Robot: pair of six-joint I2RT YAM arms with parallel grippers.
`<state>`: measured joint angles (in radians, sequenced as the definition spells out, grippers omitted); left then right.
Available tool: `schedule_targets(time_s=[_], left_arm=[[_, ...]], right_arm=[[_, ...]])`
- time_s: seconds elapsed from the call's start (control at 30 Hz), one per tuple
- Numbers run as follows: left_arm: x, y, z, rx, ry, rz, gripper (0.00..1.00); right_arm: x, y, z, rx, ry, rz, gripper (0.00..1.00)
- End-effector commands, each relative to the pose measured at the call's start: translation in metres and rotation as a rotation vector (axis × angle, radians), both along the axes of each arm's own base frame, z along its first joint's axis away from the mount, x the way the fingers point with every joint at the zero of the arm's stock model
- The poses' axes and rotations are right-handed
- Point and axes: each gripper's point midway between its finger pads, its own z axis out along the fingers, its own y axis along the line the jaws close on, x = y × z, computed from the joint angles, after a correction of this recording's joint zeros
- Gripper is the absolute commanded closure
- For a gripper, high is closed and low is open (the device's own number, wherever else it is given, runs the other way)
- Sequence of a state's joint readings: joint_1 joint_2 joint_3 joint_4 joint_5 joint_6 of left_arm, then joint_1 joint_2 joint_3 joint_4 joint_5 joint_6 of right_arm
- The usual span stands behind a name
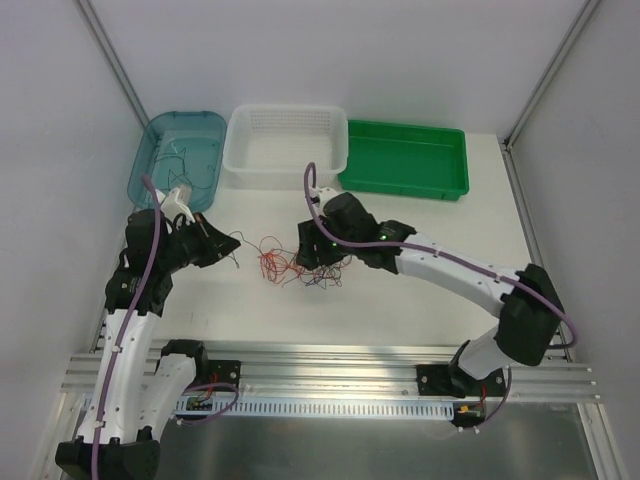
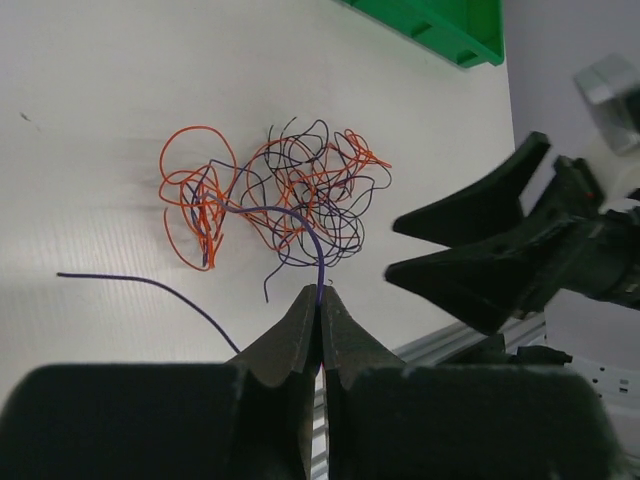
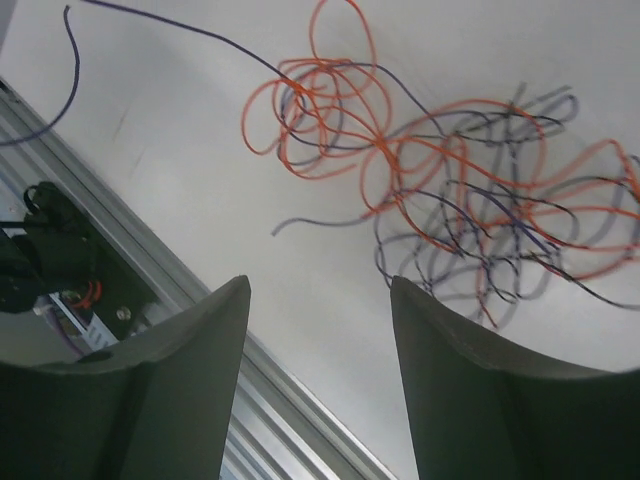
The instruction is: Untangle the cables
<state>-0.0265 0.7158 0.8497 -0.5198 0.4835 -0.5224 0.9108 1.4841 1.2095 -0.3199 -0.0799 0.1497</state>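
Two arms are mid-separation: the left end effector [image 2: 320,295] is clenched on one dark strand [image 2: 317,255], and the right end effector [image 3: 318,290] hangs released over the cables [image 2: 285,190]. That tangle lies on the desk [image 1: 250,300] between them, long axis left to right; next, I judge, the right should pin it while the left draws out.

i have open table [image 1: 300,320] on the near side of the cables [image 1: 285,262]; the right gripper [image 2: 392,248] crowds their right, the left gripper [image 2: 320,292] their left, the white basket [image 1: 285,150] stands behind.
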Motion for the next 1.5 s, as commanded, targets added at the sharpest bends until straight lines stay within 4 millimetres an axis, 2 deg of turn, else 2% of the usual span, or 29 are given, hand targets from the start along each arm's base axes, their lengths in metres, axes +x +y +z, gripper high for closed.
schedule_targets(time_s=[0.0, 0.07, 0.1, 0.13, 0.2, 0.23, 0.27, 0.47, 0.57, 0.6, 0.67, 0.7, 0.73, 0.77, 0.8, 0.83, 0.87, 0.9, 0.97, 1.0, 1.03, 1.07, 1.1, 1.13, 1.2, 1.23, 1.3, 1.4, 1.47], left_arm=[[-0.012, -0.010, 0.010, -0.047, -0.010, -0.046, 1.00], [-0.016, -0.011, 0.015, -0.055, -0.022, -0.051, 1.00], [-0.018, -0.013, 0.017, -0.064, -0.022, -0.060, 1.00], [-0.020, -0.015, 0.019, -0.073, -0.023, -0.071, 1.00], [-0.024, -0.017, 0.023, -0.080, -0.033, -0.087, 1.00], [-0.026, -0.017, 0.024, -0.079, -0.035, -0.089, 1.00], [-0.028, -0.018, 0.024, -0.081, -0.037, -0.091, 1.00], [-0.032, -0.020, 0.027, -0.089, -0.038, -0.102, 1.00], [-0.031, -0.018, 0.031, -0.076, -0.048, -0.094, 1.00], [-0.030, -0.016, 0.031, -0.065, -0.049, -0.082, 1.00], [-0.025, -0.005, 0.029, -0.015, -0.046, -0.027, 1.00], [-0.022, 0.000, 0.027, 0.017, -0.046, -0.003, 1.00], [-0.019, 0.006, 0.022, 0.043, -0.029, 0.028, 1.00], [-0.014, 0.020, 0.017, 0.095, -0.013, 0.097, 1.00], [-0.011, 0.028, 0.011, 0.134, -0.002, 0.130, 1.00], [-0.007, 0.037, 0.006, 0.169, 0.012, 0.171, 1.00], [-0.001, 0.050, -0.006, 0.221, 0.048, 0.233, 1.00], [0.003, 0.058, -0.013, 0.253, 0.068, 0.263, 1.00], [0.012, 0.070, -0.033, 0.300, 0.150, 0.310, 1.00], [0.018, 0.079, -0.040, 0.326, 0.169, 0.349, 1.00], [0.023, 0.082, -0.053, 0.336, 0.213, 0.359, 1.00], [0.026, 0.085, -0.058, 0.336, 0.228, 0.370, 1.00], [0.034, 0.097, -0.060, 0.317, 0.227, 0.427, 1.00], [0.038, 0.103, -0.066, 0.296, 0.247, 0.447, 1.00], [0.041, 0.122, -0.077, 0.244, 0.280, 0.519, 1.00], [0.045, 0.124, -0.081, 0.228, 0.289, 0.524, 1.00], [0.048, 0.133, -0.083, 0.224, 0.300, 0.550, 1.00], [0.053, 0.134, -0.085, 0.218, 0.314, 0.547, 1.00], [0.055, 0.133, -0.089, 0.213, 0.325, 0.536, 1.00]], right_arm=[[0.016, 0.058, 0.015, 0.172, -0.017, -0.046, 0.38], [0.017, 0.082, 0.008, 0.223, 0.005, -0.052, 0.39], [0.017, 0.093, -0.010, 0.202, 0.036, -0.043, 0.39], [0.016, 0.107, -0.008, 0.234, 0.031, -0.033, 0.39], [0.017, 0.121, -0.014, 0.248, 0.046, -0.029, 0.39], [0.017, 0.126, -0.030, 0.226, 0.057, -0.025, 0.39], [0.018, 0.130, -0.036, 0.220, 0.061, -0.031, 0.39], [0.037, 0.129, -0.078, 0.155, 0.061, -0.140, 0.41], [0.040, 0.121, -0.093, 0.103, 0.064, -0.173, 0.48], [0.042, 0.115, -0.095, 0.086, 0.055, -0.190, 0.55], [0.037, 0.100, -0.096, 0.053, 0.049, -0.187, 0.64], [0.037, 0.092, -0.096, 0.040, 0.042, -0.191, 0.76], [0.036, 0.081, -0.094, 0.019, 0.035, -0.189, 0.82], [0.034, 0.067, -0.100, -0.008, 0.034, -0.193, 0.87], [0.033, 0.053, -0.082, -0.004, 0.014, -0.202, 0.97], [0.034, 0.035, -0.082, -0.039, 0.018, -0.213, 0.99], [0.029, 0.019, -0.086, -0.071, 0.021, -0.202, 0.99], [0.027, 0.008, -0.064, -0.040, -0.003, -0.194, 0.99], [0.026, -0.018, -0.053, -0.057, -0.016, -0.163, 0.99], [0.021, -0.031, -0.055, -0.076, -0.014, -0.151, 0.99], [0.021, -0.051, -0.036, -0.062, -0.036, -0.165, 0.99], [0.018, -0.061, -0.033, -0.069, -0.046, -0.138, 0.99], [0.010, -0.069, -0.035, -0.060, -0.023, -0.114, 0.99], [0.011, -0.089, -0.019, -0.034, -0.042, -0.140, 0.99], [0.010, -0.113, -0.014, -0.047, -0.056, -0.159, 0.99], [0.009, -0.136, -0.011, -0.064, -0.054, -0.207, 0.99], [0.010, -0.165, -0.008, -0.092, -0.057, -0.261, 0.98], [0.006, -0.188, 0.007, -0.068, -0.086, -0.287, 0.95], [0.003, -0.193, 0.016, -0.050, -0.099, -0.283, 0.96]])
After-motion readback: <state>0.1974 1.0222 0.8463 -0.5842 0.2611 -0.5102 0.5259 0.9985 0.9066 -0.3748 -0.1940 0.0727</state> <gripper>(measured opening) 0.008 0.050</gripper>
